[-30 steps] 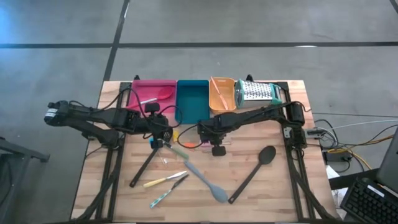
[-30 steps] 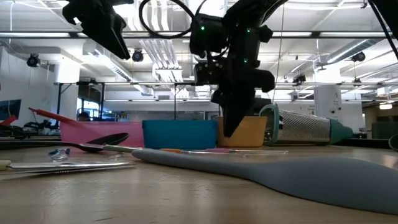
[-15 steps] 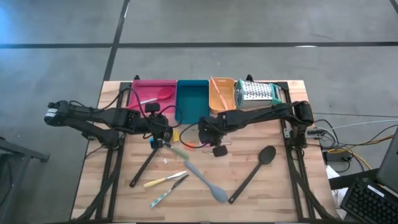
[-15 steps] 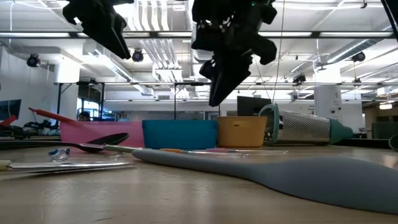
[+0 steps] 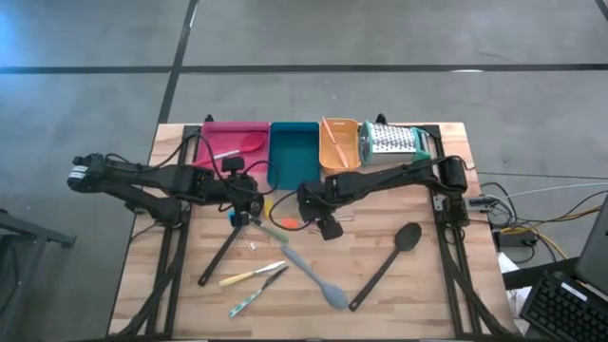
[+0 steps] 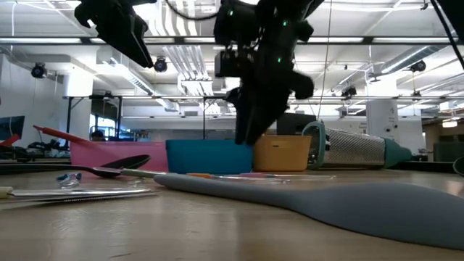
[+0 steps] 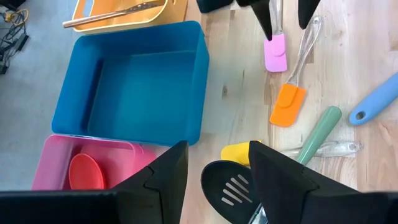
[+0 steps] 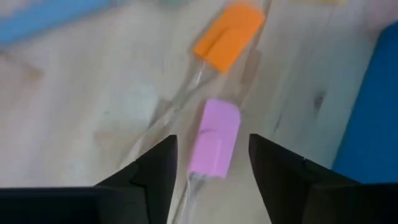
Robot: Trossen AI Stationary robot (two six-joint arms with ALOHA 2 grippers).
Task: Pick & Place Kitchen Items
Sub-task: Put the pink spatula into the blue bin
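Pink spatula lies on your table just beside the teal tray, orange spatula next to it. Your right gripper hangs spread above it, probably not touching. Left gripper waits parted, empty, over the slotted black spoon.

Wooden table: three trays (pink, teal, orange) and grater at twelve o'clock, utensils scattered toward six.

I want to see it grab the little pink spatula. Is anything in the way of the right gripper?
Nothing visible is. The right gripper hangs open just above the pink spatula, whose head shows between its fingers. The orange spatula lies close beside it, but off to the side, not in between.
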